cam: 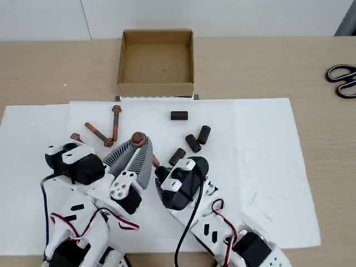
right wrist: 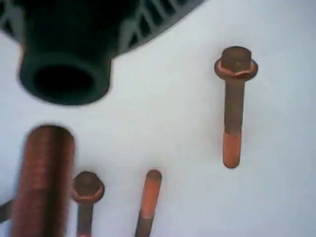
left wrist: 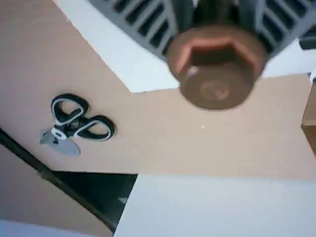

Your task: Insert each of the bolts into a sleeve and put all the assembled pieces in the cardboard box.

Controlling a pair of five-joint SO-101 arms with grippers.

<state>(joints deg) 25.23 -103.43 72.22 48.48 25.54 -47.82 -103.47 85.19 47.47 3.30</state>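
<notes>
My left gripper (cam: 139, 147) is shut on a rusty bolt (cam: 139, 138) just under its head, seen close in the left wrist view (left wrist: 217, 66). The bolt's shaft slants down toward my right gripper (cam: 167, 168). That gripper is shut on a black sleeve (right wrist: 64, 69), whose open end faces the bolt's threaded tip (right wrist: 42, 182). The tip sits close beside the opening, outside it. Three loose bolts (cam: 115, 122) (cam: 99, 134) (cam: 75, 136) lie on the white paper to the left. Loose sleeves (cam: 178, 115) (cam: 204, 134) (cam: 192, 143) lie right of centre. The cardboard box (cam: 156, 89) stands open at the back.
White paper (cam: 261, 167) covers the middle of the wooden table. Black-handled scissors (cam: 342, 79) lie at the far right edge, and in the left wrist view (left wrist: 74, 123). Both arms crowd the front centre. Another black sleeve (cam: 177, 156) lies by the right arm's tip.
</notes>
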